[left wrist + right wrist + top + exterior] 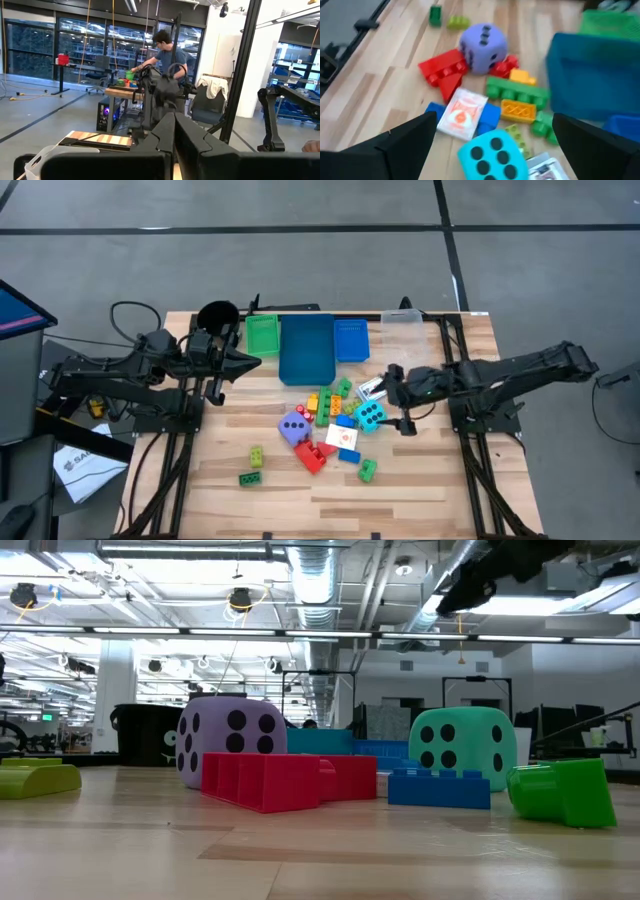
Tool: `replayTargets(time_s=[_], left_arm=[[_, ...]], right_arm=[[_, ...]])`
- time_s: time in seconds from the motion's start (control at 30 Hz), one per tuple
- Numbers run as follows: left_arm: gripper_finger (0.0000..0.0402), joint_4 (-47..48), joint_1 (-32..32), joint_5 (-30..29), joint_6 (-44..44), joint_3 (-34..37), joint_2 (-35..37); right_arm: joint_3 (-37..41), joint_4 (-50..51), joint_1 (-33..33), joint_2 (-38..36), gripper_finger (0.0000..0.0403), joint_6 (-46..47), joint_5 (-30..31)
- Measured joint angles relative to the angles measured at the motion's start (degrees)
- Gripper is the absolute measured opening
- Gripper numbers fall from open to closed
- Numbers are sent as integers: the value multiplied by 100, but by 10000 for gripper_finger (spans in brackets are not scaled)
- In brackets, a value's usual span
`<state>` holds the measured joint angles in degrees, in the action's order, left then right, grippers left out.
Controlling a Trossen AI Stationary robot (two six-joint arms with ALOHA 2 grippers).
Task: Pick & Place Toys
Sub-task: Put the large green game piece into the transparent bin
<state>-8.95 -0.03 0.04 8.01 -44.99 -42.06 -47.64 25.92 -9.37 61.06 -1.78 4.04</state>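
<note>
The right gripper [401,398] hangs at centre right of the high view with its fingers [405,142] spread wide and empty, well above the teal dice cube [370,416] at the right edge of the toy heap. Beside that cube lie a white picture card [462,112], a purple dice cube [293,427] and red bricks [310,454], green bricks [516,90] and an orange brick [519,109], all crowded mid-frame on the bench [420,490] below the blue tray [306,348]. Because the pieces touch, a descent here would likely catch a neighbouring brick or card, or nudge the cube so it rolls aside. The left gripper [240,361], fingers together, waits at upper left.
</note>
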Motion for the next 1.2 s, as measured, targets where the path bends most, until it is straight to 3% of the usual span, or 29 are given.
replayTargets(time_s=[0.43, 1.2], left_arm=[[2, 16, -1, 0, -1, 0, 2], [2, 15, 0, 0, 0, 0, 2]], right_arm=[[2, 106, -5, 1239, 394, -16, -16], [0, 216, -114, 1324, 394, 214, -16]])
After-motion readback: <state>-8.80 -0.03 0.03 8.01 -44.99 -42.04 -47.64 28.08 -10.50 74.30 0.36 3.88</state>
